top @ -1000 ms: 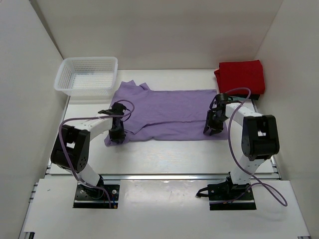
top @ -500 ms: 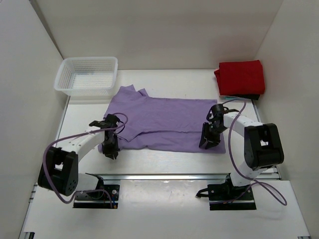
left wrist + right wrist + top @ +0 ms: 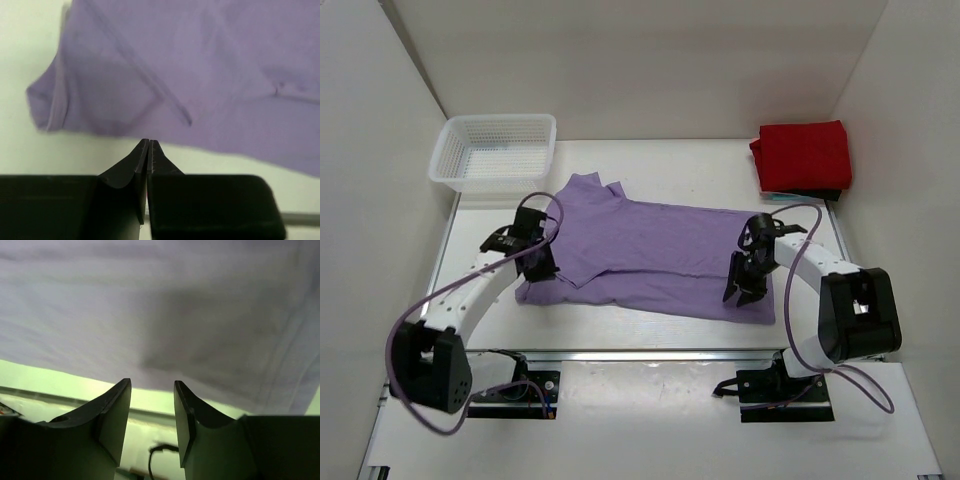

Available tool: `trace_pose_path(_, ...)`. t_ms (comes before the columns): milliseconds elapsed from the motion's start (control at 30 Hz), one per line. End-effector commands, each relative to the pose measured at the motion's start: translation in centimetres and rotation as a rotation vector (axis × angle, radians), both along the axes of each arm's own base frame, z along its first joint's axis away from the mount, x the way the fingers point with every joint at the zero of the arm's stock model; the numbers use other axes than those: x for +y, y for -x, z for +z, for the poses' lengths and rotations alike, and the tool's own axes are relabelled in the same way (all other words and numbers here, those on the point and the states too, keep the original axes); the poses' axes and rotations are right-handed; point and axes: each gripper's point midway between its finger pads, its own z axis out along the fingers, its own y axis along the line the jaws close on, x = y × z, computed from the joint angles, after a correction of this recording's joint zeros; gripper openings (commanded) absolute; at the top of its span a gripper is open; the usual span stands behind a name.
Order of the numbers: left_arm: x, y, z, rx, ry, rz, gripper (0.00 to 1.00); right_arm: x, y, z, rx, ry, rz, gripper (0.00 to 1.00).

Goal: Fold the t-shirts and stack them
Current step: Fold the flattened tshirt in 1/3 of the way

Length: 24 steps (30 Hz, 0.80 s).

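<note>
Where the white table (image 3: 660,165) reaches its far left corner, a white plastic mesh basket (image 3: 495,150) stands, only its own mesh floor showing inside; nearer than it, my left gripper (image 3: 542,268) sits at the left end of the plain lavender-purple cloth t-shirt (image 3: 650,250), jaws pressed together, tips right at its near hem; the shirt lies flat across the middle of the table, softly creased, a short sleeve bunched at its left end, its right end slanting nearer; over that near right corner my right gripper (image 3: 151,385) hangs with jaws spread, cloth beyond them; in the far right corner the plain bright red cloth t-shirt (image 3: 802,155) lies folded into a neat block.
</note>
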Motion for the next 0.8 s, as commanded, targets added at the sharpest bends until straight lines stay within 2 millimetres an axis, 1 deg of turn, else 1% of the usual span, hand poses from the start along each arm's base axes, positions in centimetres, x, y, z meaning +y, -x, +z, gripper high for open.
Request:
trace_pose_path(0,-0.8,-4.4,-1.3,-0.102,-0.020,-0.001,0.14,1.3,-4.5,1.5,-0.170,-0.021,0.026,0.37)
trace_pose_path(33,-0.8,-4.4,-2.9,-0.053,-0.009,0.017,0.12,1.0,-5.2,1.4,-0.176,-0.014,0.024,0.38)
trace_pose_path(67,-0.9,-4.3,-3.5,-0.030,0.000,0.020,0.10,1.1,-5.4,1.0,-0.175,-0.004,0.033,0.37)
trace_pose_path(100,-1.2,-4.0,-4.9,0.020,0.015,0.035,0.08,1.1,-5.3,0.5,-0.162,0.006,0.033,0.37)
trace_pose_path(133,-1.4,-3.6,-5.8,0.052,0.011,0.033,0.09,1.0,-5.6,0.4,-0.172,0.013,0.041,0.37)
trace_pose_path(200,-1.6,-2.2,-7.0,0.093,-0.001,0.022,0.08,1.0,-5.4,-0.7,-0.170,0.015,0.049,0.37)
trace_pose_path(233,-1.8,-1.9,-7.2,0.098,0.002,0.014,0.09,1.1,-4.9,-1.0,-0.161,0.016,0.068,0.37)
trace_pose_path(267,-1.7,-1.0,-7.7,0.117,0.000,0.023,0.11,1.3,-4.8,-1.5,-0.158,0.017,0.072,0.38)
trace_pose_path(300,-1.5,-0.3,-7.8,0.125,-0.005,0.042,0.12,1.1,-3.9,-2.2,-0.132,0.017,0.070,0.37)
trace_pose_path(333,-1.7,0.0,-7.7,0.123,0.006,0.042,0.12,1.3,-3.5,-2.5,-0.122,0.017,0.081,0.37)
trace_pose_path(367,-1.5,1.1,-8.4,0.154,0.006,0.041,0.12,1.4,-3.1,-2.8,-0.112,0.008,0.091,0.38)
trace_pose_path(400,-1.5,1.5,-8.3,0.167,0.014,0.048,0.12,1.3,-2.7,-3.2,-0.092,0.013,0.085,0.37)
trace_pose_path(433,-1.7,2.6,-8.8,0.204,0.018,0.036,0.11,1.4,-2.0,-3.5,-0.076,0.017,0.092,0.37)
trace_pose_path(467,-1.5,3.2,-9.0,0.218,0.009,0.035,0.10,1.2,-1.3,-3.8,-0.055,0.025,0.093,0.38)
trace_pose_path(500,-1.7,4.2,-9.2,0.241,0.006,0.022,0.10,1.1,-0.5,-4.1,-0.029,0.033,0.101,0.37)
trace_pose_path(533,-1.6,4.8,-9.3,0.256,-0.005,0.016,0.10,1.0,-0.3,-4.2,-0.029,0.033,0.103,0.37)
trace_pose_path(600,-1.9,6.5,-9.6,0.290,0.004,0.002,0.10,0.7,0.6,-4.4,-0.007,0.043,0.110,0.38)
trace_pose_path(633,-2.1,6.8,-9.4,0.290,0.008,0.006,0.10,0.2,1.1,-4.6,0.013,0.053,0.109,0.38)
trace_pose_path(667,-2.1,7.6,-9.4,0.313,0.013,0.005,0.10,0.0,1.2,-4.6,0.016,0.057,0.107,0.37)
trace_pose_path(700,-2.3,7.7,-9.2,0.301,0.019,-0.002,0.09,-0.3,1.5,-4.4,0.027,0.059,0.106,0.37)
trace_pose_path(733,-2.3,8.5,-8.9,0.317,0.016,-0.006,0.08,-0.7,1.6,-4.5,0.033,0.061,0.104,0.38)
trace_pose_path(767,-2.2,8.9,-8.6,0.317,0.016,-0.010,0.06,-0.9,2.4,-4.5,0.066,0.060,0.110,0.38)
